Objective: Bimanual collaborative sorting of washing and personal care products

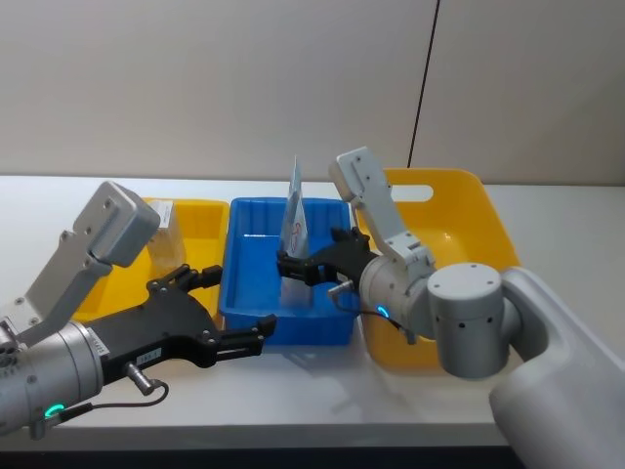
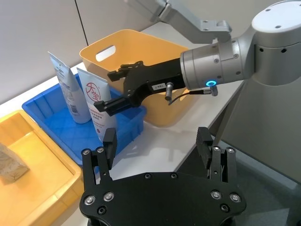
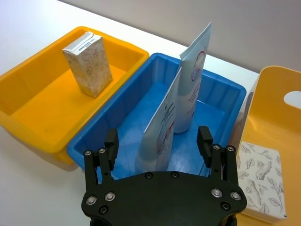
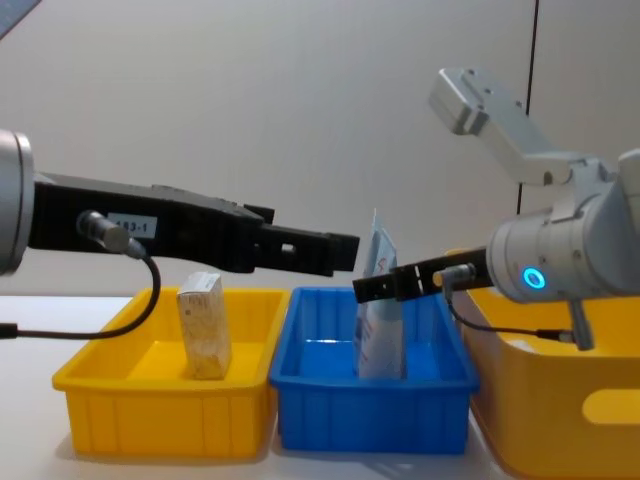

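On the left we see the small tan mottled carton (image 3: pixel 88 63) standing upright in the low yellow bin (image 3: pixel 37 113), and our left claw (image 1: pixel 223 311) hovers released just in front of the blue bin's (image 1: pixel 256 313) near-left corner, above the table (image 1: pixel 322 391). Two white tapered tubes (image 3: pixel 193 89) stand cap-down in the blue bin, and our right claw (image 3: pixel 159 141) hangs spread open around the nearer one without gripping. In the tall yellow bin (image 3: pixel 277 108) on the right lies the pale grey leaf-printed carton (image 3: pixel 259 181).
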Robot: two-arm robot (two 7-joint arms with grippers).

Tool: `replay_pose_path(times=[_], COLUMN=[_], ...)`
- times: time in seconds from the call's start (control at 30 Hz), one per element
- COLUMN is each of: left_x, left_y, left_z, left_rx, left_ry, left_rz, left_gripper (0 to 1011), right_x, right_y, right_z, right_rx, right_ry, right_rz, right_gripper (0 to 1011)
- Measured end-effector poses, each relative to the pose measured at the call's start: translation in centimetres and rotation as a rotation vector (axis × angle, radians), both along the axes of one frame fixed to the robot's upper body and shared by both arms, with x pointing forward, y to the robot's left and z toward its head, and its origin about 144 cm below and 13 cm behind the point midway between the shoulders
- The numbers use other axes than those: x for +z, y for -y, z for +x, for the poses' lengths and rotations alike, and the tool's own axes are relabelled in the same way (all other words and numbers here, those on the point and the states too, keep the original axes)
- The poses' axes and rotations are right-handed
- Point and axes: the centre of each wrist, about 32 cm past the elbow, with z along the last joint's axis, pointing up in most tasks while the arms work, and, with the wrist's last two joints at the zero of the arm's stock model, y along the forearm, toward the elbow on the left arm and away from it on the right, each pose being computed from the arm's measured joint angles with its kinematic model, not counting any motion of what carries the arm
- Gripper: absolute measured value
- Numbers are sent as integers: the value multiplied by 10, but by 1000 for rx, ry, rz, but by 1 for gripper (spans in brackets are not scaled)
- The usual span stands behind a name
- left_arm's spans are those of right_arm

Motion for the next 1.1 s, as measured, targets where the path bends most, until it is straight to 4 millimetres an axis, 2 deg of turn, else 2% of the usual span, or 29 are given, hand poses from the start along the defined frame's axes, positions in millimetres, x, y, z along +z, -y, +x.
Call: replay_pose_path(times=[0.37,0.47,0.7,0.73,0.8,0.9,0.93,0.97,1.03,1.07,1.1], left_x=[0,0,0,0,0,0,0,0,0,0,0], left_y=[0,0,0,0,0,0,0,0,0,0,0], left_z=[0,0,0,0,0,0,0,0,0,0,0], left_rx=[0,0,0,0,0,0,0,0,0,0,0], left_ry=[0,0,0,0,0,0,0,0,0,0,0], left_rz=[0,0,0,0,0,0,0,0,0,0,0], left_gripper=[1001,1001,1001,1001,1001,1002,1001,1001,1001,1001,1001], right_x=[-3,-3,-4,-4,-4,-4,-4,-4,-4,-5,-5], right_y=[-9,-11,-14,-14,-14,-15,-15,-15,-15,-15,-15], right_z=[10,11,13,13,14,15,15,15,15,15,15], right_rx=[-4,-4,-5,-5,-5,-6,-6,-6,-6,-6,-6], right_ry=[-1,-2,-1,-1,0,-1,-1,-1,-1,-1,-1], right_rz=[-2,-2,-2,-2,-2,-2,-2,-2,-2,-2,-3], right_gripper=[1000,945,779,711,671,552,552,494,451,386,372])
